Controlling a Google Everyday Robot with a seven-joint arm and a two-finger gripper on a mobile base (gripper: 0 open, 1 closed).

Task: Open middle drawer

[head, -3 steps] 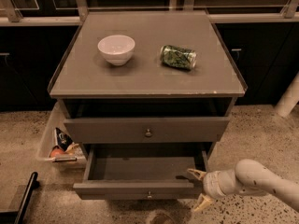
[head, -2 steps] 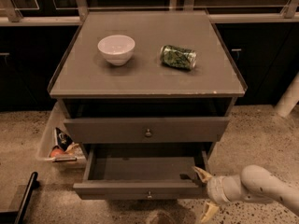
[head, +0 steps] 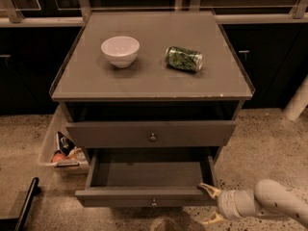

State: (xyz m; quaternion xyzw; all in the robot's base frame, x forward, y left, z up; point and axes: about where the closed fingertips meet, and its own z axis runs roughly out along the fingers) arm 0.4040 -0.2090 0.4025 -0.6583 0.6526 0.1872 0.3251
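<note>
Jaws are spread wide and holding nothing, as far as I can see. The pale two-finger gripper (head: 208,204) sits low at the right, right at the front right corner of the grey-brown wooden middle drawer (head: 144,197). The upper jaw looks like it's touching that corner, but from this angle I wouldn't swear to it. The lower one hangs free over the floor.

That drawer is already out a good way under the taller-fronted wooden drawer (head: 151,134), and its inside looks empty. I'd call the opening done or nearly so.

Handling-wise, I'd expect a stiff wooden box, not heavy when empty, that slides straight on its runners. The proper place to take hold is the small round metal knob (head: 154,202) in the middle of the front. It's tiny and probably slick, so an off-centre pull could skew the drawer.

Up on the desk (head: 144,83) sit a white ceramic bowl (head: 120,50) and a crushed green can (head: 184,58) on its side, well apart.
</note>
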